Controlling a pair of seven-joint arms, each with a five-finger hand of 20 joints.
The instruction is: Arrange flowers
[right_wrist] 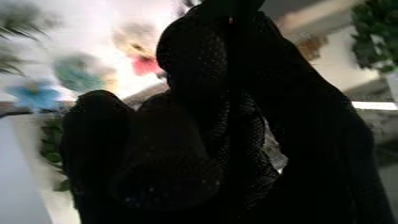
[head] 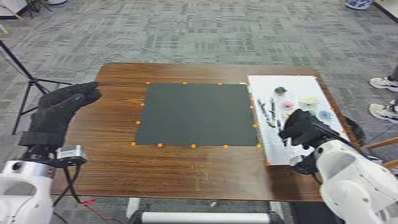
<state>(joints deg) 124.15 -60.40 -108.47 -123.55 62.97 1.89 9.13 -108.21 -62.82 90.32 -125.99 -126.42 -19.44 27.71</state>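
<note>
In the head view, my left hand [head: 64, 109] is held above the table's left edge, its fingers relaxed. My right hand [head: 305, 128] is over the white sheet [head: 280, 154] on the right, close beside the flowers. On that sheet lie a pink flower [head: 288, 104], a pale yellow one [head: 308, 100], a blue one [head: 325, 114], a dark greenish one [head: 281, 90] and dark thin stems [head: 272, 114]. In the right wrist view, beyond my right hand [right_wrist: 169, 150], are a blue flower [right_wrist: 35, 95], a teal flower [right_wrist: 78, 72] and a red-pink flower [right_wrist: 145, 65]. The glove hides whatever is beneath it.
A dark square mat [head: 195, 115] with small orange markers around it lies mid-table, left of the sheet. A black tripod [head: 32, 80] stands on the floor past the table's left edge. The wooden table [head: 200, 172] extends in front of the mat.
</note>
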